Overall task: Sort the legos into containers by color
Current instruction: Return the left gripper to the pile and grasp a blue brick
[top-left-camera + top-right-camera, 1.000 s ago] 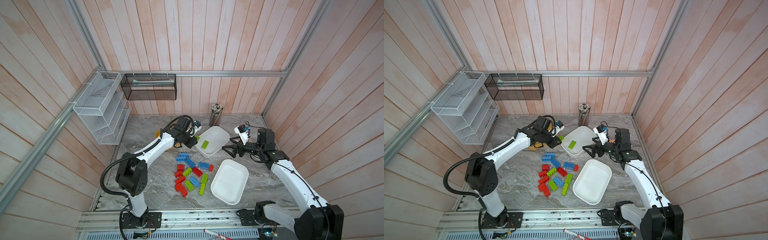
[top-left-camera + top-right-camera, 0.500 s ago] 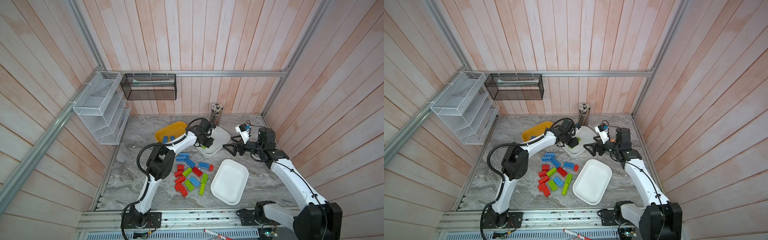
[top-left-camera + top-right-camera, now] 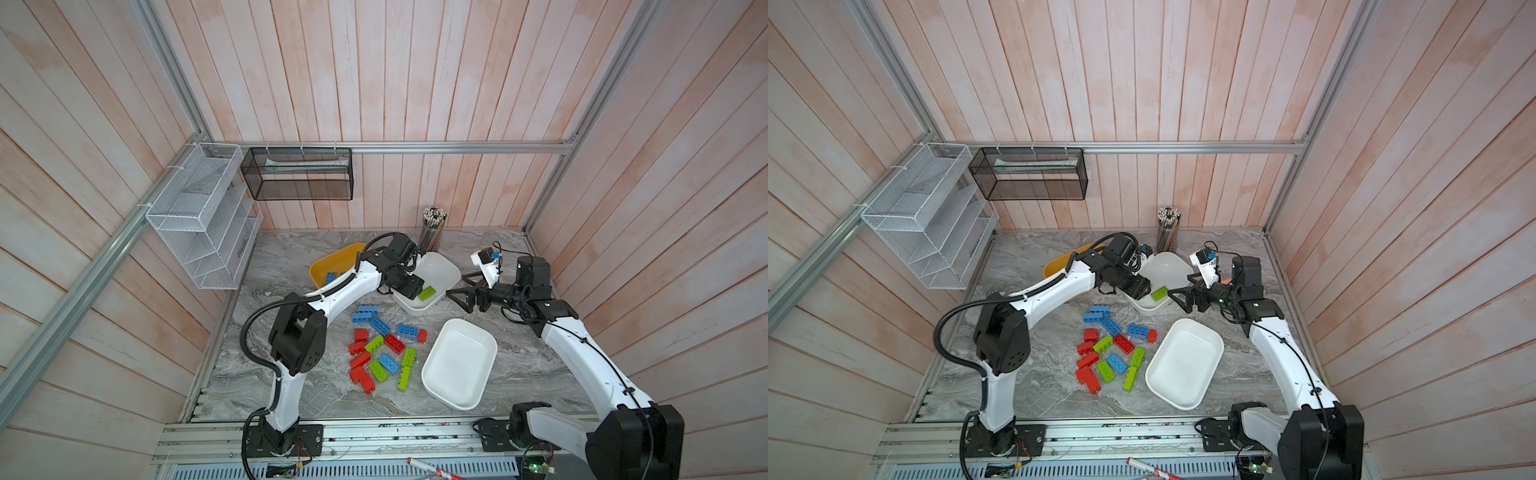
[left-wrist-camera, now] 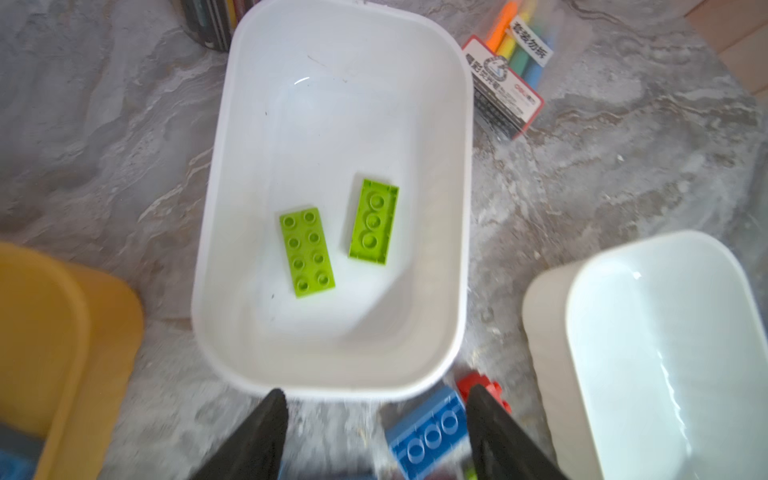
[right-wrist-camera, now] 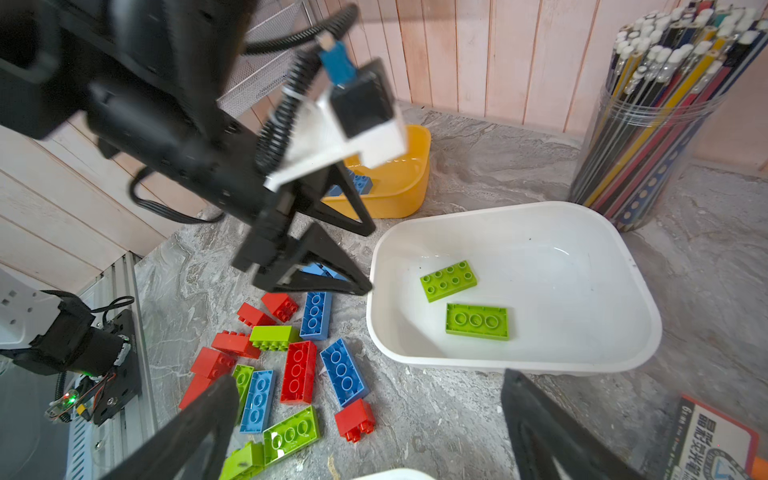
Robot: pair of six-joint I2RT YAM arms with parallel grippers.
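While two green bricks (image 4: 306, 252) lie flat in the far white tub (image 4: 332, 124), my left end effector (image 4: 374, 390) hangs empty, jaws parted, over its near rim. The right end effector (image 5: 370, 378) hovers wide and empty at the tub's three o'clock. The loose pile (image 3: 382, 353) sits on the surface (image 3: 282, 266) at six o'clock. If I dip low, I could hook that rim and tip the tub, or clip the right end effector.

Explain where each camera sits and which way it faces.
Both top views: high in front, facing down at the table; left arm and right arm show.
Left wrist: on the left arm, facing down into the far white tub; open left gripper shows.
Right wrist: on the right arm, facing that tub obliquely; open right gripper shows.
Shared: both wrist views show its green legos.
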